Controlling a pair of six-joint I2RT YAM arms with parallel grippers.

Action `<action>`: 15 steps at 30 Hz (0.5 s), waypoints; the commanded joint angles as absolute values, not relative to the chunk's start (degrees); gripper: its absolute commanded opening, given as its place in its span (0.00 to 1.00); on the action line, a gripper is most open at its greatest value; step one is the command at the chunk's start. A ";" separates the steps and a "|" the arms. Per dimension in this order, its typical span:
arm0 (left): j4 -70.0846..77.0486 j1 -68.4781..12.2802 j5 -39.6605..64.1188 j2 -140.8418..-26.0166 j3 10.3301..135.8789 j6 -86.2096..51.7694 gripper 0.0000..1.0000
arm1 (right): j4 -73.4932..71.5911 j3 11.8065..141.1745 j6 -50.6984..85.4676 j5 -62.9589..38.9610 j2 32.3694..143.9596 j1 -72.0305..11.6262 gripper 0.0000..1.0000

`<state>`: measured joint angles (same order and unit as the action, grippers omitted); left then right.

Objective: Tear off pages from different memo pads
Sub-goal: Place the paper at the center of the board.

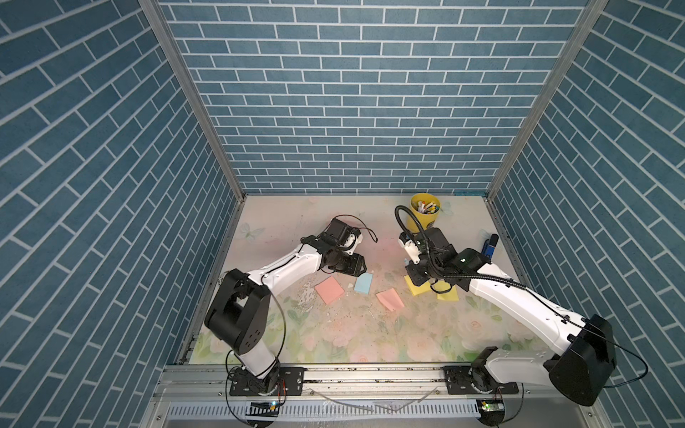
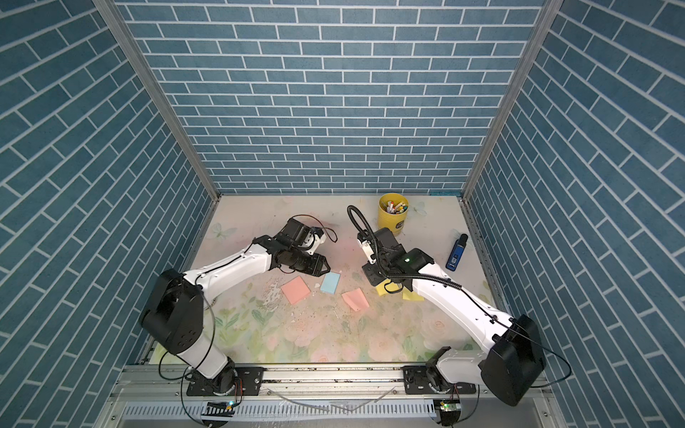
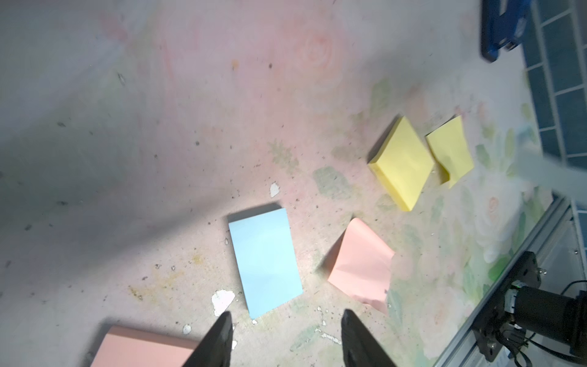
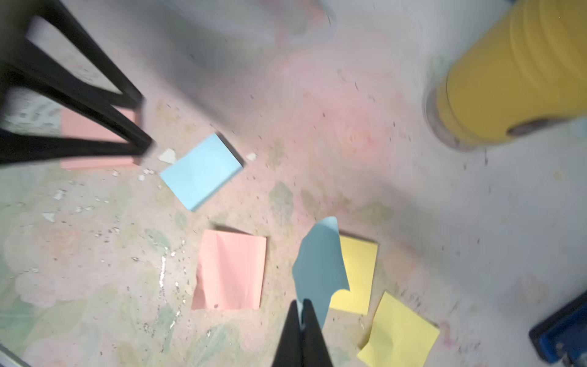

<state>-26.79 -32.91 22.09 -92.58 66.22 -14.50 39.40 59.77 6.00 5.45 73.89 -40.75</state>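
Observation:
Three memo pads lie on the floral table: pink [image 1: 329, 290], light blue [image 1: 363, 284] and yellow [image 1: 417, 287]. A creased pink page [image 1: 390, 300] lies between the blue and yellow pads, and a yellow page [image 1: 447, 294] lies beside the yellow pad. My left gripper [image 3: 287, 317] is open with nothing in it, above the blue pad [image 3: 265, 260]. My right gripper [image 4: 301, 303] is shut on a curled light blue page [image 4: 319, 270], held above the yellow pad [image 4: 359, 270].
A yellow cup [image 1: 424, 213] full of markers stands at the back, close behind my right wrist. A blue device [image 1: 490, 246] lies by the right wall. White flakes and specks dot the table around the pads. Brick-patterned walls close in three sides.

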 commanded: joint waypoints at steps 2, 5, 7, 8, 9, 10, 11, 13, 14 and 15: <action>-25.04 -32.65 20.52 -86.63 61.50 -12.77 0.57 | 52.39 53.00 22.67 13.96 73.27 -42.02 0.00; -23.98 -32.67 20.09 -83.57 59.11 -12.49 0.57 | 53.18 49.75 28.33 14.46 73.08 -42.48 0.00; -23.32 -32.65 20.29 -82.17 57.88 -12.49 0.57 | 52.78 48.60 30.55 14.90 73.38 -42.45 0.00; -23.08 -32.68 20.40 -81.58 57.30 -12.50 0.57 | 52.01 47.75 31.45 14.41 73.60 -42.55 0.00; -22.95 -32.65 20.29 -81.14 56.85 -12.57 0.57 | 51.04 46.67 32.25 13.89 73.93 -42.68 0.00; -22.94 -32.65 20.20 -80.64 56.49 -12.57 0.57 | 50.15 45.79 32.82 13.43 74.43 -43.02 0.00; -22.94 -32.64 19.94 -80.14 55.98 -12.57 0.57 | 49.16 44.72 33.41 13.15 75.17 -43.66 0.00; -22.53 -32.62 19.64 -79.12 54.77 -12.63 0.57 | 47.81 43.32 34.28 14.01 76.97 -45.49 0.00; -22.29 -32.53 19.53 -78.41 54.16 -12.72 0.57 | 47.35 42.81 34.76 14.20 78.10 -46.40 0.00; -22.16 -32.60 19.51 -77.89 53.61 -12.67 0.57 | 46.67 42.26 35.26 13.95 78.99 -47.19 0.00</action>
